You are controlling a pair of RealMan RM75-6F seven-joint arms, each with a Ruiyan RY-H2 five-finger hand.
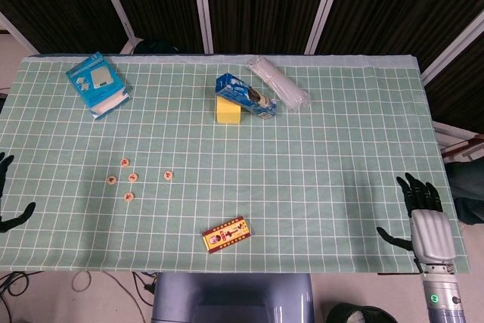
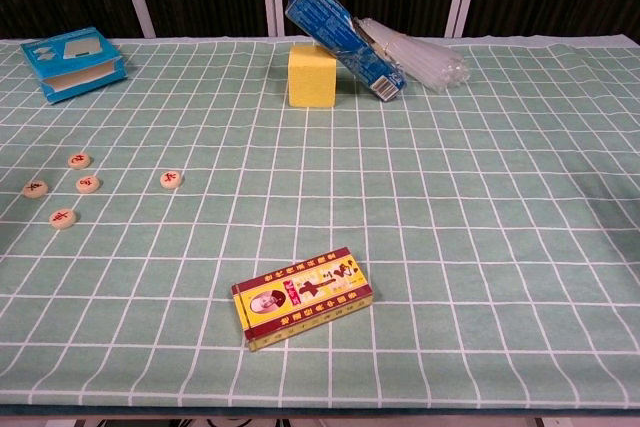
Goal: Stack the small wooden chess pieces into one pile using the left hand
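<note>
Near edge of bench (image 1: 340, 149), green checked cloth: red-and-yellow card box (image 2: 303, 298), lying flat. Right hand (image 1: 425, 221) at near right corner, fingers spread, holding nothing. Left hand (image 1: 9, 202) at far left edge, mostly cropped; fingers apart, nothing in them. Mid-left: five wooden chess pieces (image 2: 63, 218), flat, unstacked, four clustered and one (image 2: 171, 179) set apart to the right. Far side: yellow block (image 2: 312, 75), blue packet (image 2: 343, 39) leaning on it, clear plastic bundle (image 2: 418, 60) beside; blue box (image 2: 74, 63) at far left.
</note>
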